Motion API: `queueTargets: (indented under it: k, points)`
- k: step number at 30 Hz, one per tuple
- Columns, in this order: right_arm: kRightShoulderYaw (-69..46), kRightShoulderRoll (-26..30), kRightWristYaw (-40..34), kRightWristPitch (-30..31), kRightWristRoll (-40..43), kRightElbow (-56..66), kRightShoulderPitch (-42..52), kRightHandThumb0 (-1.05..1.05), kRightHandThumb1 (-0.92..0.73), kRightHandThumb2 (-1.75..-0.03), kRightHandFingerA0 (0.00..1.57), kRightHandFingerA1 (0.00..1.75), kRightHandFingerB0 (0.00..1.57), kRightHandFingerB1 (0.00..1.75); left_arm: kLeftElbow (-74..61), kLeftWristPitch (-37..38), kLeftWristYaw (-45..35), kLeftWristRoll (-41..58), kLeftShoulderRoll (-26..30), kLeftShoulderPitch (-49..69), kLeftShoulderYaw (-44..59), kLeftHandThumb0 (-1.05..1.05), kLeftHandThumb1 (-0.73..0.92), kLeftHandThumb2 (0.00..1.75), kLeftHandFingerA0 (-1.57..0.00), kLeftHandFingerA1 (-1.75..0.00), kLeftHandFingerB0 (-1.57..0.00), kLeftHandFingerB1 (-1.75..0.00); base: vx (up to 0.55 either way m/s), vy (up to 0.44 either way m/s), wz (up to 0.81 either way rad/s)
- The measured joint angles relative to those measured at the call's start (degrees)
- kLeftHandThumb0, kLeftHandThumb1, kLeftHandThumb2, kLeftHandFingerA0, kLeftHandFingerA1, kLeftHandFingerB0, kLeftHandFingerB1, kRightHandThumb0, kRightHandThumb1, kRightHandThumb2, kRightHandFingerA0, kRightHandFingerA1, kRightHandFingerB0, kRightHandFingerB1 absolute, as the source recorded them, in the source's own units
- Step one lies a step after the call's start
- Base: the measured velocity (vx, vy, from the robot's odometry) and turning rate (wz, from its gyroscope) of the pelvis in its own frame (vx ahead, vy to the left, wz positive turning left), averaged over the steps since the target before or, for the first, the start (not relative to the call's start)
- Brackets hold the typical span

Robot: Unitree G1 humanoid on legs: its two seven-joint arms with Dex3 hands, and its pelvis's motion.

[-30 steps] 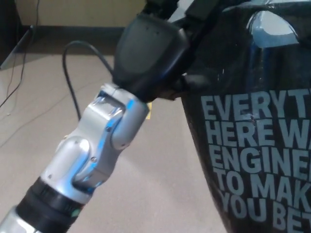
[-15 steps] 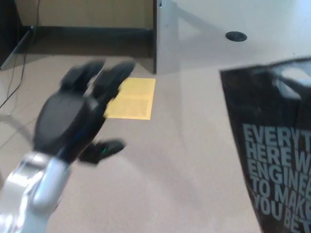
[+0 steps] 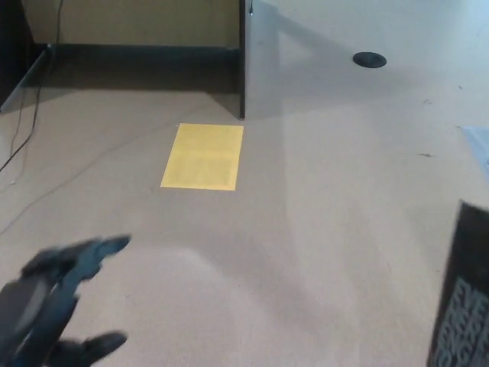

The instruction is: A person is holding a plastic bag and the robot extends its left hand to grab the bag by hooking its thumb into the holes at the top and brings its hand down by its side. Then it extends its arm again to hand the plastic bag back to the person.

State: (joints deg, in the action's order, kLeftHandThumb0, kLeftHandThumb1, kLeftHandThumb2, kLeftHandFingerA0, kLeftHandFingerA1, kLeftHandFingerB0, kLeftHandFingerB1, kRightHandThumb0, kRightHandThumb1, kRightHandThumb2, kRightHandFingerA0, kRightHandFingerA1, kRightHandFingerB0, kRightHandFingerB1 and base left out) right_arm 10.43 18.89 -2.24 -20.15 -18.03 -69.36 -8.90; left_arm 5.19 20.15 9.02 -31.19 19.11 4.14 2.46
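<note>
My left hand is low at the bottom left of the head view, blurred, open with fingers spread and thumb apart, holding nothing. The black plastic bag with pale lettering shows only as a strip at the bottom right edge, far from my hand. Who or what holds it is outside the frame. My right hand is not in view.
A yellow sheet lies on the beige floor. A grey panel edge stands behind it, with a dark round floor fitting to the right. Thin cables run along the left.
My left hand let go of the bag and dropped down to the left, fingers spread. The bag moved away to the right, almost out of the frame.
</note>
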Motion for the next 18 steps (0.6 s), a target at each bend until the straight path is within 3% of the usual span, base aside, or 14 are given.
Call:
queueTargets:
  k: [18]
  points:
    - [0.3, 0.0, 0.4, 0.0, -0.1, -0.5, 0.1, -0.32, -0.65, -0.60, 0.71, 0.48, 0.63, 0.42, 37.2, 15.7, 14.6, 0.9, 0.8, 6.1, 2.6, -0.38, 0.43, 0.63, -0.35, -0.44, -0.37, -0.39, 0.00, 0.000, 0.00]
